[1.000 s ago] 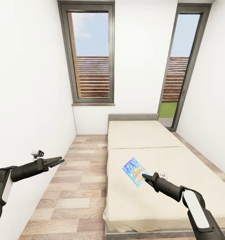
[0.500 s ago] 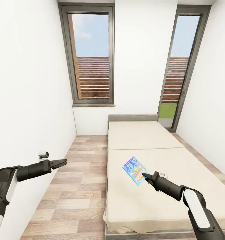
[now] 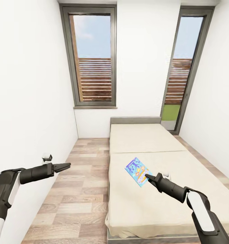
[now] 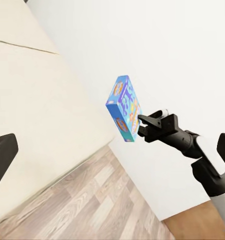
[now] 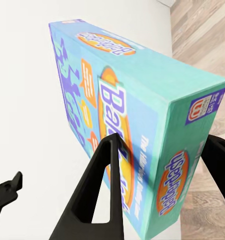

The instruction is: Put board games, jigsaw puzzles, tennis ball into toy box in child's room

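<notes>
Spread wide apart, the fingers of the left gripper (image 3: 65, 166) pointed toward three o'clock at about eight o'clock in the head view, holding nothing, over the wood-plank floor (image 3: 77, 189) beside the white wall (image 3: 29, 101). Behind it, at eleven o'clock, a tall grey-framed window (image 3: 93, 57) showed sky and brown slats. Further right, the bed (image 3: 145, 203) with its beige cover ran from the centre toward five o'clock, its grey headboard (image 3: 135, 119) against the far wall. Over the bed, just right of centre, the blue board game (image 3: 138, 171) was lifted clear of the cover and tilted, pinched at its lower corner by the right gripper (image 3: 149, 177). From the right wrist camera, the two dark fingers (image 5: 105, 190) straddled the box's (image 5: 137, 125) thin edge, one on each broad face. From the left wrist camera, the box (image 4: 125, 107) stood on edge in the right gripper (image 4: 142, 125), above the bed's side. At one o'clock stood a narrow glass door (image 3: 187, 64).
</notes>
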### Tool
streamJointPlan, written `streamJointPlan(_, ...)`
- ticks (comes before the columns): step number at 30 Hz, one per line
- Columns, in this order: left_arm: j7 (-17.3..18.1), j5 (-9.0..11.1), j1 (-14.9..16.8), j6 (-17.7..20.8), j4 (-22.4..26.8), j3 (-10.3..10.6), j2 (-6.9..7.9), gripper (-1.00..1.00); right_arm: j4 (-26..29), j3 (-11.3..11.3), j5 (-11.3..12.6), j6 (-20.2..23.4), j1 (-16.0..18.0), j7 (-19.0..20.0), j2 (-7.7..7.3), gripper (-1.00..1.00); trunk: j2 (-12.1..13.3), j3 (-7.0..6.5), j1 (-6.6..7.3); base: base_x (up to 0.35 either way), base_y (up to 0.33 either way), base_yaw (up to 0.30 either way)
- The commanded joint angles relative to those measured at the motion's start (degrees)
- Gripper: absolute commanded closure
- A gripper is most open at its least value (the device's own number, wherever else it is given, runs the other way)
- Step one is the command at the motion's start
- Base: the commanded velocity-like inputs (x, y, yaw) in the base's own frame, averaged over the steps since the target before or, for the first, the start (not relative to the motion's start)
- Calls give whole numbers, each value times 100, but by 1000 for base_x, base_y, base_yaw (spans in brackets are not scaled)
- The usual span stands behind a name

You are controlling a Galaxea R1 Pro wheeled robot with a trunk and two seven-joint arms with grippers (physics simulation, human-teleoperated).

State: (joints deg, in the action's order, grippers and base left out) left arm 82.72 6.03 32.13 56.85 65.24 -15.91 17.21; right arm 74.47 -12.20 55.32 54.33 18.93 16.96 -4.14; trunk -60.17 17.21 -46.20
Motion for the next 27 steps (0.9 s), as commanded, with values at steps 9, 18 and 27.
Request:
streamJointPlan(9, 14, 8, 4, 56, -1, 35, 2, -100, -27, -15, -48, 23, 12, 61, 1, 100, -5, -38, -1, 137, 0, 22)
streamJointPlan(18, 40, 32, 4, 60, 58, 35, 2, -100, -57, -19, -49, 23, 14, 62, 1, 100, 196, -175, 109, 7, 0, -126)
streamJointPlan(27, 34, 26, 4, 78, 76, 35, 2, -100, -55, -18, -48, 13, 14, 62, 8, 100, 557, -339, 307, 0, 0, -46)
